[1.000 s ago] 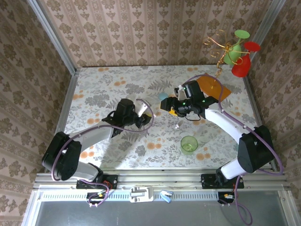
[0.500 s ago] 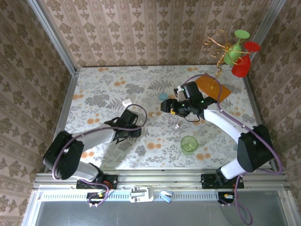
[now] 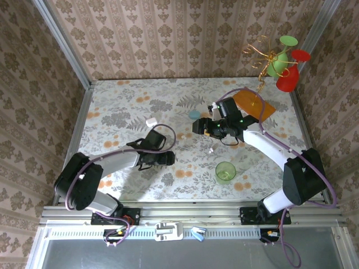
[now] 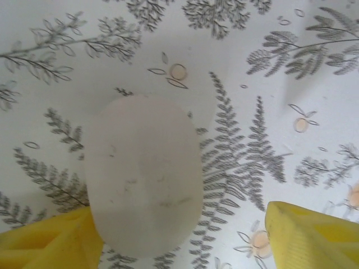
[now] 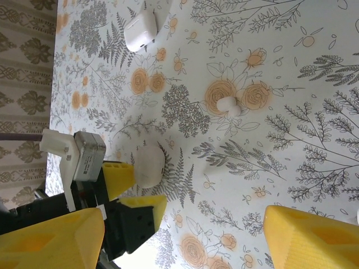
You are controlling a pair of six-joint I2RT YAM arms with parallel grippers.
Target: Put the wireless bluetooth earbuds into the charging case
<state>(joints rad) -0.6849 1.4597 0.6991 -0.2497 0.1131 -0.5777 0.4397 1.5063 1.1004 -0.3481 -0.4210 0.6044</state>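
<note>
Left gripper (image 4: 179,224) sits low, fingers spread, a white case (image 4: 143,176) lying between them on the table (image 4: 291,67). Right gripper (image 5: 185,227) hovers, fingers apart, white earbud (image 5: 229,106) ahead.

A tiny white earbud (image 5: 229,106) lies well apart from the smooth white oval charging case (image 4: 143,174), which lies flat.

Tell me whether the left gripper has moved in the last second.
Yes. The left gripper pulled back toward the near edge: it was well beyond the green cup, now nearly level with it.
</note>
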